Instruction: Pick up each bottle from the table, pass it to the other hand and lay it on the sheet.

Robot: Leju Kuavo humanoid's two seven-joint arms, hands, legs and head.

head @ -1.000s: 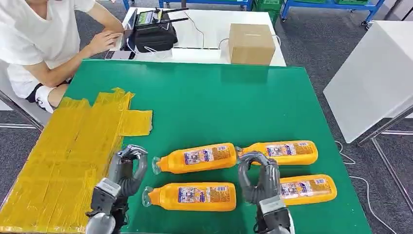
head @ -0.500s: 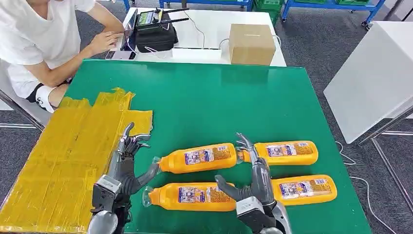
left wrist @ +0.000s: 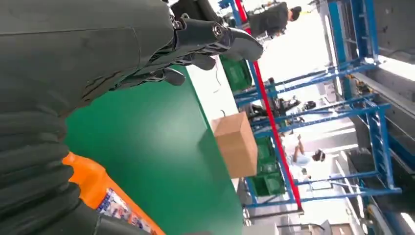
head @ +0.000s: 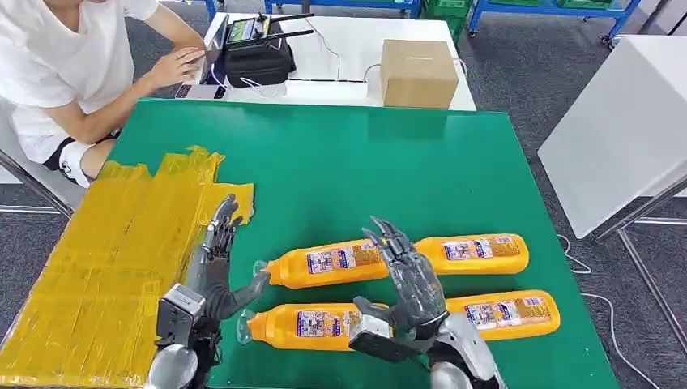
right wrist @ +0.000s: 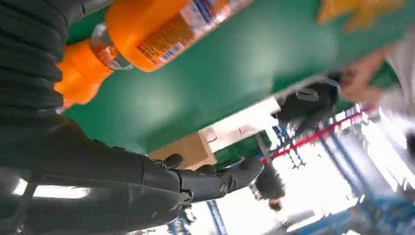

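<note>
Now the right robot hand [head: 405,279] is spread wide, its fingers [head: 389,239] stretched apart and holding nothing; it hangs over the middle of the bottle group, covering the place where the far left bottle [head: 328,262] meets the far right bottle [head: 474,253]. The left robot hand [head: 215,271] is also wide open and holds nothing, its fingers pointing away from the robot along the edge of the yellow sheet [head: 121,259], while its thumb [head: 249,289] reaches toward the clear caps of the two left bottles. Four orange bottles lie on their sides on the green worktop [head: 364,162] in two rows: the near left bottle [head: 308,326] just beside the left thumb, and the near right bottle [head: 506,314] partly behind the right wrist. None of them lies on the yellow sheet, which covers the left part of the worktop. Beyond the far edge stands a white table [head: 340,40] with a cardboard box [head: 417,71] and a black device [head: 258,53]. A person in a white shirt [head: 65,57] sits at the far left corner, one hand [head: 174,69] resting on that table.
</note>
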